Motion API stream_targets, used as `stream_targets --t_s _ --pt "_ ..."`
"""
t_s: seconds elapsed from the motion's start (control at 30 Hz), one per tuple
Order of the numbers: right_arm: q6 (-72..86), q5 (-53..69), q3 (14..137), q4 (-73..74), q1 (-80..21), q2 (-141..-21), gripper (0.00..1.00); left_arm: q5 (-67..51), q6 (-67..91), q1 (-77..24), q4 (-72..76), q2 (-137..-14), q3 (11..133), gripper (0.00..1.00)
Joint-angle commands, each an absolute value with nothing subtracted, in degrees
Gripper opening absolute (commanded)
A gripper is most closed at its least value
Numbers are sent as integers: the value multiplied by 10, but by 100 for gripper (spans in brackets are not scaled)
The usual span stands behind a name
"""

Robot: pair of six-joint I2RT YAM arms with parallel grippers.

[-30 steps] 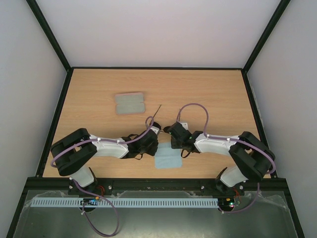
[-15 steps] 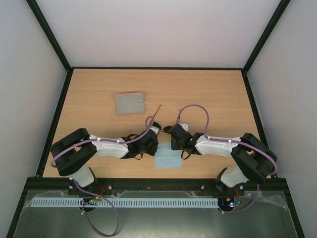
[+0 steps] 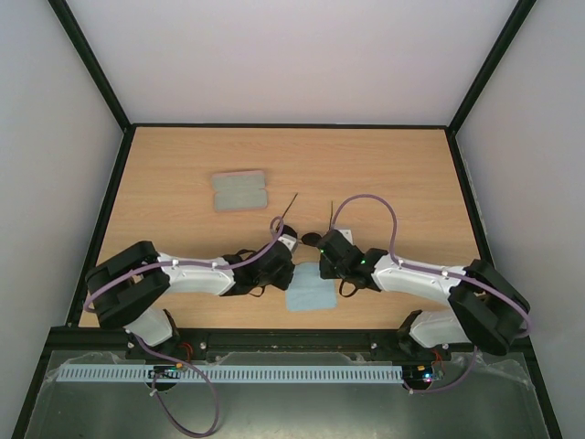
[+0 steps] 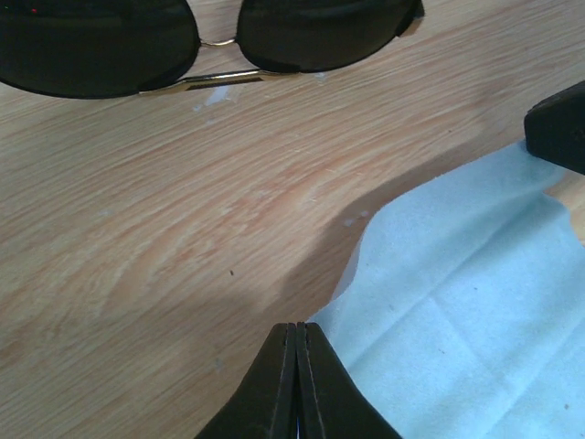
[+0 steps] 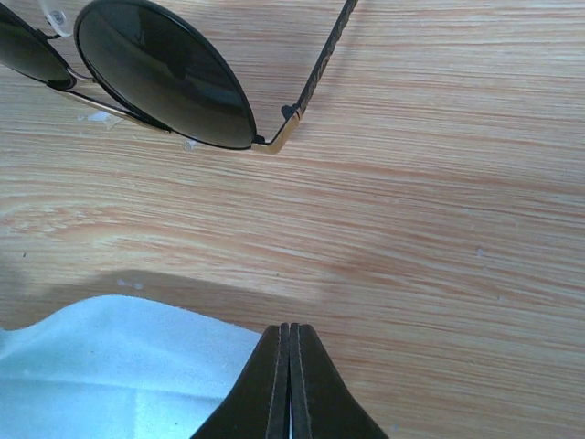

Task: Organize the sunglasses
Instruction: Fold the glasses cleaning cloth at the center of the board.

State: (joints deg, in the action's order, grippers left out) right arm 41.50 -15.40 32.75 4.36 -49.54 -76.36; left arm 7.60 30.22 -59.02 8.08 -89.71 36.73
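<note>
Both arms reach in low over the table (image 3: 393, 174) from the near edge, and both sets of fingers are clenched tight with nothing seen between them. The left gripper (image 4: 294, 327) has its tips pressed together at the far-left corner of a light blue cloth (image 4: 457, 311), which spreads away to the right of those fingers. The right gripper (image 5: 290, 327) is clamped the same way, with the cloth (image 5: 110, 366) to the left of its fingers. Whether either tip touches the fabric cannot be told. Beyond both sets of fingertips, across a strip of bare wood, lie the sunglasses (image 4: 302, 37), held by neither arm. From the left wrist both dark lenses sit ahead of the fingers. From the right wrist the sunglasses (image 5: 164, 73) lie ahead and to the left, one temple arm running away from the fingers. From above, the left gripper (image 3: 283, 249) and the right gripper (image 3: 322, 252) flank the sunglasses (image 3: 311, 240), whose temple arms stand open toward the far side, with the cloth (image 3: 309, 294) on the near side. Farther back and to the left lies an open case (image 3: 239, 190), well apart.
</note>
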Motion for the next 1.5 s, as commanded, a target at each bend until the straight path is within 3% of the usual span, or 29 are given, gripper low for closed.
stream_targets --t_s 0.0,1.47 --pt "423 -154 313 71 -500 -740 1 91 311 -605 63 -874 365 2" --pt "534 -208 249 145 -621 -606 1 171 401 -727 22 -793 312 2"
